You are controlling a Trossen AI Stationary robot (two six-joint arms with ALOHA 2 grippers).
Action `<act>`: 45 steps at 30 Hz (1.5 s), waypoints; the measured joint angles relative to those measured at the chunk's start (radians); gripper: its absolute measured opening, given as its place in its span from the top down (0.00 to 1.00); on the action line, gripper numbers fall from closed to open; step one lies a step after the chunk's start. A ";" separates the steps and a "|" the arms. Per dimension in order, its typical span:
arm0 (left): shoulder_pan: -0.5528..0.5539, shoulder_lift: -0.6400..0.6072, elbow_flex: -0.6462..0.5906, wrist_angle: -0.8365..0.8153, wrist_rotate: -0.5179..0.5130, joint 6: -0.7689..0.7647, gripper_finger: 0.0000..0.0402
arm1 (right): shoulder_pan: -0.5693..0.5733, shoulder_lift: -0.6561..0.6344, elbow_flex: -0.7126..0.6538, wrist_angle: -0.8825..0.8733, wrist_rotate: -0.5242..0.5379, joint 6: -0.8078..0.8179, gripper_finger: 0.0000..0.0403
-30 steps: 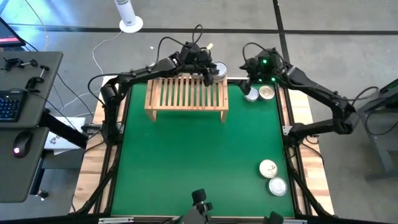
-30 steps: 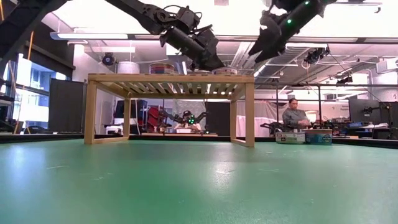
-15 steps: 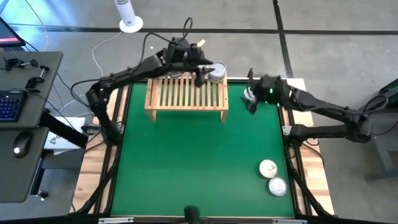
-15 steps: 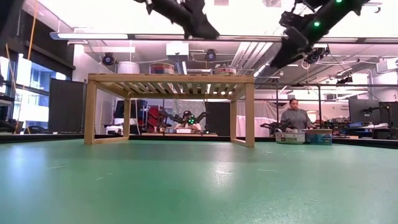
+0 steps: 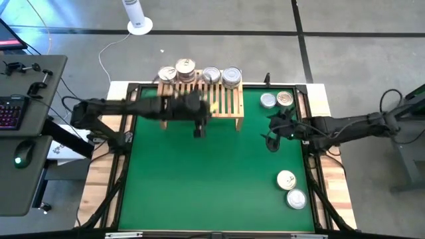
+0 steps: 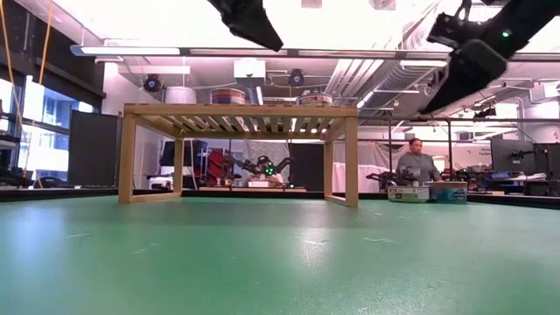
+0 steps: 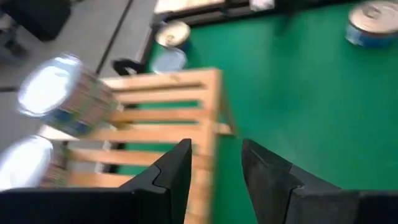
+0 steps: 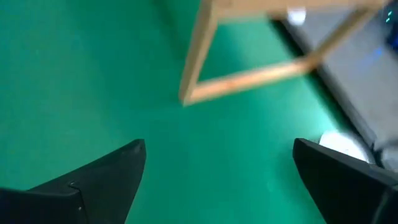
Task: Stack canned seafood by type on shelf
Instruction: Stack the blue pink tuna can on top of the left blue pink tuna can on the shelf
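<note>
High view: the shelf (image 5: 199, 101) stands at the far end of the green mat (image 5: 212, 179), and four stacks of canned seafood (image 5: 197, 74) sit in a row along its far edge, so close to that edge that a nudge from the front could tip one off the back. The left gripper (image 5: 198, 130) hovers just in front of the shelf's near edge, its jaws narrow and empty; in the left wrist view the fingers (image 7: 174, 171) have only a slim gap with nothing in it. The right gripper (image 5: 271, 141) hangs over the mat beside the shelf's right end, jaws spread wide and holding nothing. Four tins are not yet stacked: a silver one (image 5: 267, 100) and a gold one (image 5: 285, 98) lie just beyond the shelf's right end, and another pair (image 5: 290, 188) rests well apart from the shelf, near the desk's front right corner. The likely troubles, as I judge them: the right arm reaching for the nearer pair could clip the shelf's right leg and shake the stacks; a tin set off-centre on a tall stack could slide; and gold and silver lids could be confused, mixing the types.
</note>
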 joint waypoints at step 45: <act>-0.617 -0.020 -0.430 0.267 -0.559 -0.494 0.69 | 0.671 0.528 0.186 -0.236 -0.559 1.075 0.39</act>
